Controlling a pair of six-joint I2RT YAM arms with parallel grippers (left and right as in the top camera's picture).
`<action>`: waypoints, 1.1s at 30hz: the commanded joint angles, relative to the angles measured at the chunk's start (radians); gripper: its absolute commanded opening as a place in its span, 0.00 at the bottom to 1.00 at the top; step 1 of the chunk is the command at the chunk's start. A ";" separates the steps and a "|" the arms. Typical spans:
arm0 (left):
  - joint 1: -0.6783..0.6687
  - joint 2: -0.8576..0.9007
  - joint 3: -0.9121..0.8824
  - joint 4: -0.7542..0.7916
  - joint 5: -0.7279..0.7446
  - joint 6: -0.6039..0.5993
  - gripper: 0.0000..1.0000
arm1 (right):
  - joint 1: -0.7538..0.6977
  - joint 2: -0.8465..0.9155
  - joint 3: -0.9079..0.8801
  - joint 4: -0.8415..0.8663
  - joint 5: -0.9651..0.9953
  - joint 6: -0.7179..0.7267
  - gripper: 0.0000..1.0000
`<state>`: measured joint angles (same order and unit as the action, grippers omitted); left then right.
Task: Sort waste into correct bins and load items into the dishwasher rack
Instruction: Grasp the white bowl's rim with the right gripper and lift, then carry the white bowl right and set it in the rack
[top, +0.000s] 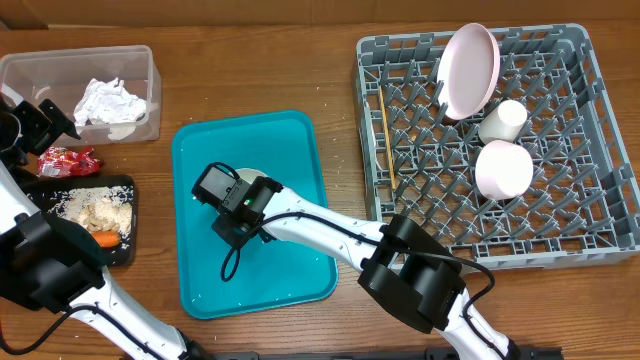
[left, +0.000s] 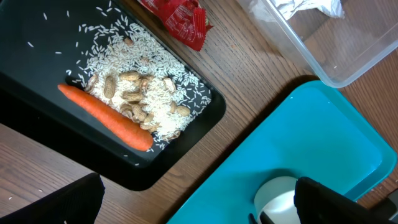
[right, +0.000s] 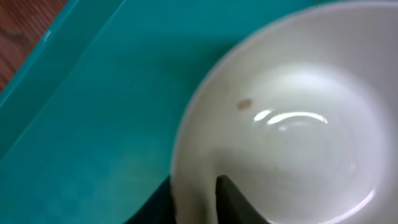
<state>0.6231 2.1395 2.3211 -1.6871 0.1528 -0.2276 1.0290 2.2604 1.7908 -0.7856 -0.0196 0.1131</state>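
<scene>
A white bowl (top: 250, 178) stands on the teal tray (top: 290, 150). My right gripper (top: 240, 205) is shut on its rim. In the right wrist view one finger is inside the bowl (right: 298, 124) and the other outside, with the gripper (right: 193, 186) pinching the wall. My left gripper (left: 199, 205) hangs open and empty above the left side of the table. The black tray holds a carrot (left: 106, 117) and beige scraps (left: 140, 93). A red wrapper (top: 68, 160) lies on the table. Crumpled tissue (top: 110, 100) sits in the clear tub (top: 80, 55).
The grey dishwasher rack (top: 366, 90) at the right holds a pink plate (top: 470, 68) on edge, a white cup (top: 503, 120), an upturned bowl (top: 503, 168) and a chopstick (top: 385, 130) near its left wall. My left arm runs along the table's left edge.
</scene>
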 joint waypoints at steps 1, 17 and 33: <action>-0.005 -0.021 0.011 -0.003 -0.006 0.026 1.00 | -0.005 -0.005 0.039 -0.033 -0.001 0.018 0.13; -0.005 -0.021 0.011 -0.003 -0.006 0.026 1.00 | -0.096 -0.211 0.223 -0.336 -0.005 0.334 0.04; -0.005 -0.021 0.011 -0.003 -0.006 0.026 1.00 | -0.541 -0.591 0.222 -0.638 -0.097 0.462 0.04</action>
<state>0.6231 2.1395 2.3211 -1.6871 0.1524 -0.2249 0.5880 1.7203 1.9915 -1.3968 -0.0738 0.5659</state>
